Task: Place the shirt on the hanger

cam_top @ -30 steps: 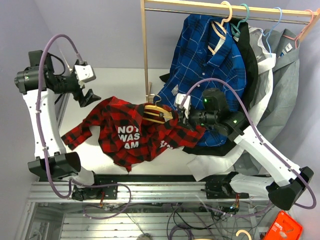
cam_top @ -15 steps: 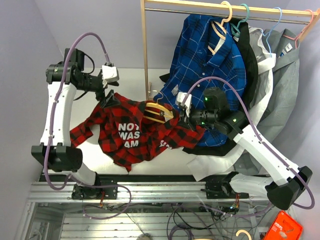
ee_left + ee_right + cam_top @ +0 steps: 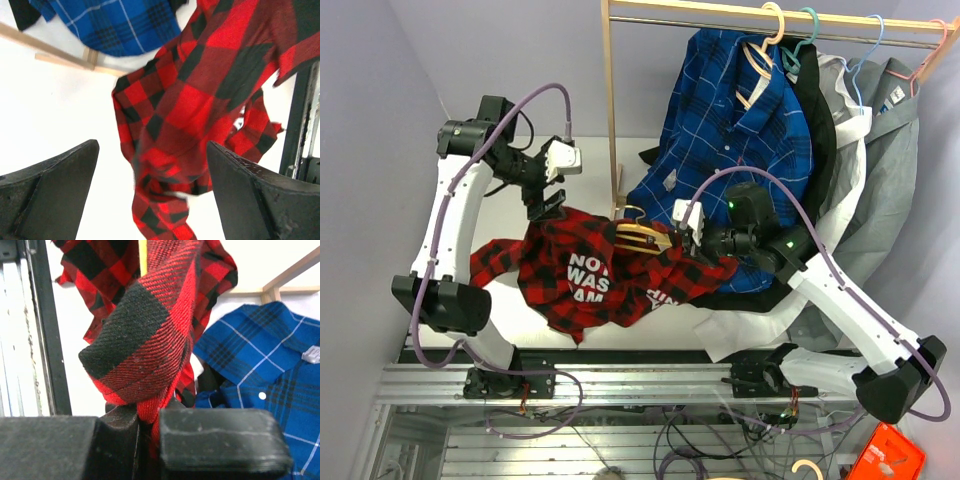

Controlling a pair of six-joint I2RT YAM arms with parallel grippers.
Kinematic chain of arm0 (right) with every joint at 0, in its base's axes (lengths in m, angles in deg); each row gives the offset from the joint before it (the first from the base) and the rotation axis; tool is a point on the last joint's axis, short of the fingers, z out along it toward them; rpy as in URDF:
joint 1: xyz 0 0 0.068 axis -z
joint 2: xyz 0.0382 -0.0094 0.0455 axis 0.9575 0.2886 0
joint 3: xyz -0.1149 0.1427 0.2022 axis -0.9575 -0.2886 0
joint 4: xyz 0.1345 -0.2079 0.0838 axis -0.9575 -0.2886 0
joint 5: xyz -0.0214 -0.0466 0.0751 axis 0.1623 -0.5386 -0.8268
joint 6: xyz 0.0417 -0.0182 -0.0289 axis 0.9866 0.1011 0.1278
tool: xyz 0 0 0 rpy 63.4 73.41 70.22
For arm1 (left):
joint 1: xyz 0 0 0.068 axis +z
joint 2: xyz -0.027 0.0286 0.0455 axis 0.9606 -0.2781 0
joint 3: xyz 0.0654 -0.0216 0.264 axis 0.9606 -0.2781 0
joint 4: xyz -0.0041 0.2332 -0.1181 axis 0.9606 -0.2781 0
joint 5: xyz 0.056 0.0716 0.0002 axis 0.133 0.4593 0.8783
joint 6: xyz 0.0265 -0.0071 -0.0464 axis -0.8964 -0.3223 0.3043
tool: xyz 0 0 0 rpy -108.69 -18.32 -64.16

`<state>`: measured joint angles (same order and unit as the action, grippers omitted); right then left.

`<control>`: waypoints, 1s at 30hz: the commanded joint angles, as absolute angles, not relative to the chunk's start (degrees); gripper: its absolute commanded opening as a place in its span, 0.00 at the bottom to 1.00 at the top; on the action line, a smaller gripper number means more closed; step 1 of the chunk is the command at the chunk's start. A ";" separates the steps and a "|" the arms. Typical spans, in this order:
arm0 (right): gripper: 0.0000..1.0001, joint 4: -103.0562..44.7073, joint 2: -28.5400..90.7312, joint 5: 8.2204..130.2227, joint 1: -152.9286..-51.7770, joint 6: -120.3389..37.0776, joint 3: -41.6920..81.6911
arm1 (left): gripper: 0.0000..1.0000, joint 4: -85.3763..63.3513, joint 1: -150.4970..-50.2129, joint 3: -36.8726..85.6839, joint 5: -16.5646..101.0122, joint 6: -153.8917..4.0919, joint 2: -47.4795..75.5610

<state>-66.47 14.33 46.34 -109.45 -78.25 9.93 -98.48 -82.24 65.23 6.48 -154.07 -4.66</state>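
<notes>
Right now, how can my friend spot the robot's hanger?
Find the wooden clothes rack. Near its post's foot is a red-and-black plaid shirt. The thin pale tan hanger rests on that shirt, while the pink and teal hangers hook over the top rail.

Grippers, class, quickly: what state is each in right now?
Left gripper: open, holding nothing.
Right gripper: shut on the shirt.

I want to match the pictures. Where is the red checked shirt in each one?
Top view: the shirt, left of centre.
Left wrist: shirt fills the middle and upper right.
Right wrist: shirt fold in the middle, pinched by the right hand.
Shared landmark: the blue plaid shirt.
</notes>
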 commanded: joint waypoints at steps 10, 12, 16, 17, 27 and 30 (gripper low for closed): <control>0.00 -73.53 11.89 50.48 -109.71 -83.12 13.02 | 0.91 -99.25 -74.94 54.11 21.72 -160.90 -8.10; 0.00 -73.91 12.05 50.55 -109.74 -83.07 13.16 | 0.92 -99.25 -74.93 53.15 21.12 -161.41 -8.15; 0.00 -74.20 12.20 49.59 -109.74 -83.33 13.57 | 0.93 -99.25 -75.17 50.24 19.20 -162.30 -8.32; 0.00 -73.90 12.09 49.26 -109.71 -83.26 13.57 | 0.93 -99.25 -75.23 49.63 18.94 -162.02 -8.73; 0.00 -73.10 12.83 51.55 -109.71 -82.14 13.40 | 1.00 -99.25 -77.99 41.99 18.17 -159.93 -5.05; 0.00 -72.96 13.30 51.46 -109.70 -81.87 13.64 | 0.98 -99.08 -77.99 41.74 16.61 -159.80 -4.66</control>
